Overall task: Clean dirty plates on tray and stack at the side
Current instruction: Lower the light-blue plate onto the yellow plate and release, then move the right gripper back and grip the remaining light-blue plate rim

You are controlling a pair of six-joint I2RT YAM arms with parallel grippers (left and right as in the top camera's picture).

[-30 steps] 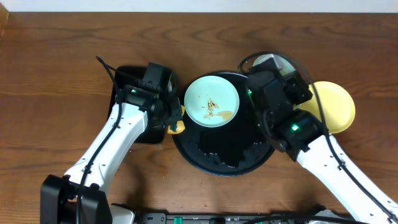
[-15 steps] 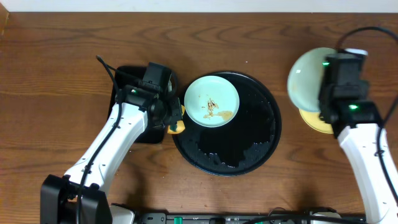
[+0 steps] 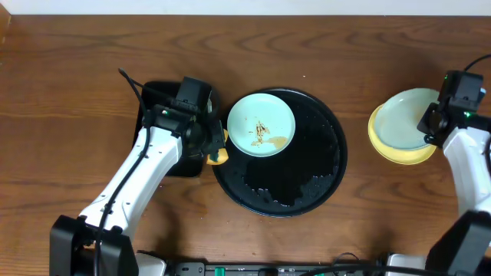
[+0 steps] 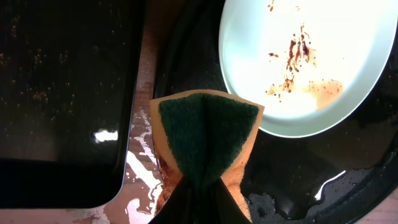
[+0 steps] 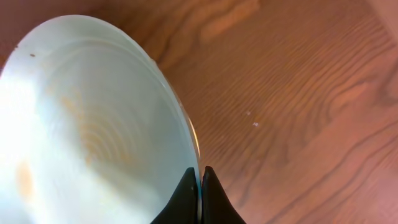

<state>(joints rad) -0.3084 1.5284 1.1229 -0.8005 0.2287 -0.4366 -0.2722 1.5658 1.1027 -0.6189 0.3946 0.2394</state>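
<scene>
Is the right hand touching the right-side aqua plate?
Touching: right wrist view shows the right hand pinched shut on the rim of the aqua plate.

One plate (image 3: 261,125) lies in the tray (image 3: 307,195), two plates (image 3: 405,123) well right.

Nope, nothing readable here. No text, labels, brand names or numbers show up in any of the three views.
</scene>
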